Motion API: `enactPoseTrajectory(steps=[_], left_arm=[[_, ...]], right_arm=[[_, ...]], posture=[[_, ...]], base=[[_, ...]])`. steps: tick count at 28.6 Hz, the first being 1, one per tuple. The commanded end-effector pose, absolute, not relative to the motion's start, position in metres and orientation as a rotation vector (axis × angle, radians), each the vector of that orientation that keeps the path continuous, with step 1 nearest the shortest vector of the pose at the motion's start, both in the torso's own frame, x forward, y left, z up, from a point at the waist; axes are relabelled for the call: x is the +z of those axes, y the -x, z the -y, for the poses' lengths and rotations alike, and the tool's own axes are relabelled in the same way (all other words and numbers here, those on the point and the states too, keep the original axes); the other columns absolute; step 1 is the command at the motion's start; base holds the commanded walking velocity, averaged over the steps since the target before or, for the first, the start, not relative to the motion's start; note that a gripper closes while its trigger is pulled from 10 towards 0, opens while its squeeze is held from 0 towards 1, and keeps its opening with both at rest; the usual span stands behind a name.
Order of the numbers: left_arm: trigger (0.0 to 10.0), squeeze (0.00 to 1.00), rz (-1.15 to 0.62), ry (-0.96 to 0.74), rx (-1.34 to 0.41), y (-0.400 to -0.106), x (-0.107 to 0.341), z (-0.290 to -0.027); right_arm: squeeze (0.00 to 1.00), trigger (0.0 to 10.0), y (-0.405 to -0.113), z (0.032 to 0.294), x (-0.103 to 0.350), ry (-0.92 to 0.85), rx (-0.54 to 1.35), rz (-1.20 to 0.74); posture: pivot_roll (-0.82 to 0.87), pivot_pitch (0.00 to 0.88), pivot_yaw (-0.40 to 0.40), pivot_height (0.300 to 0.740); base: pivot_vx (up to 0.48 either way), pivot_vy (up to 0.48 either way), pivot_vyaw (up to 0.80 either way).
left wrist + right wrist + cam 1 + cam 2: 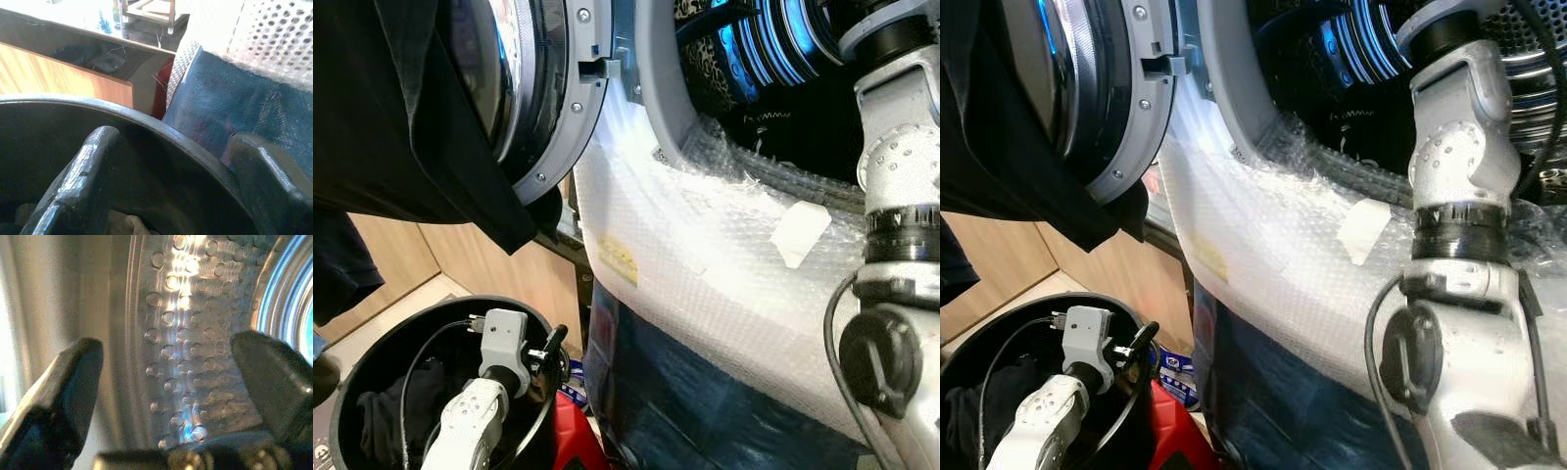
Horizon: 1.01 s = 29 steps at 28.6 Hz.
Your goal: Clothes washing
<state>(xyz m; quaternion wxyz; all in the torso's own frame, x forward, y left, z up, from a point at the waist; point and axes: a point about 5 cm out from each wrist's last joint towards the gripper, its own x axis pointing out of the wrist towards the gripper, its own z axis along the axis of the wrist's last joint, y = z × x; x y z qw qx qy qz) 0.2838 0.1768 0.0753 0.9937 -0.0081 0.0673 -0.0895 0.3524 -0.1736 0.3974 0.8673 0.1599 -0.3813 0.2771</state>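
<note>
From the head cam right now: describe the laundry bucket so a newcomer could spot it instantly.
Start at the front-loading washing machine, its front wrapped in clear bubble wrap, door swung open. Down at the robot's left, on the floor beside the machine, stands a round black plastic bucket with dark clothes inside. The open left gripper hangs just inside its rim, and a red container sits between it and the machine.

Dark clothes (382, 416) in black bucket (352, 367), partly hidden by left arm; bucket cut off at frame bottom.
</note>
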Motion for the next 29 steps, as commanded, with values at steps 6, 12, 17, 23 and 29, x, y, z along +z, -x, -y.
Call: enactPoseTrajectory(steps=[6,12,17,23,29], left_arm=[[10.0,0.00,-0.160,-0.016,-0.202,-0.278,0.070,-0.178],[10.0,0.00,-0.154,-0.011,-0.188,-0.280,0.072,-0.181],[10.0,0.00,-0.158,-0.007,-0.200,-0.278,0.070,-0.177],[10.0,0.00,-0.132,-0.002,-0.182,-0.280,0.076,-0.183],[10.0,0.00,-0.068,0.011,-0.151,-0.282,0.090,-0.192]], right_arm=[[0.00,10.0,-0.304,0.158,0.388,-0.450,0.861,0.884],[0.00,10.0,-0.255,0.152,0.403,-0.668,1.123,0.982],[0.00,10.0,-0.230,0.131,0.376,-0.688,1.340,0.855],[0.00,10.0,-0.208,0.106,0.335,-0.724,1.532,0.621],[0.00,10.0,-0.203,0.098,0.272,-0.719,1.598,0.316]], posture=[[0.20,0.000,0.001,0.740],[0.17,0.000,0.005,0.740],[0.16,0.000,0.004,0.740],[0.17,0.000,-0.003,0.740],[0.17,0.004,-0.013,0.740]], base=[[0.000,0.000,0.00],[0.000,0.000,0.00],[0.000,0.000,0.00],[0.000,0.000,0.00],[0.000,0.000,0.00]])
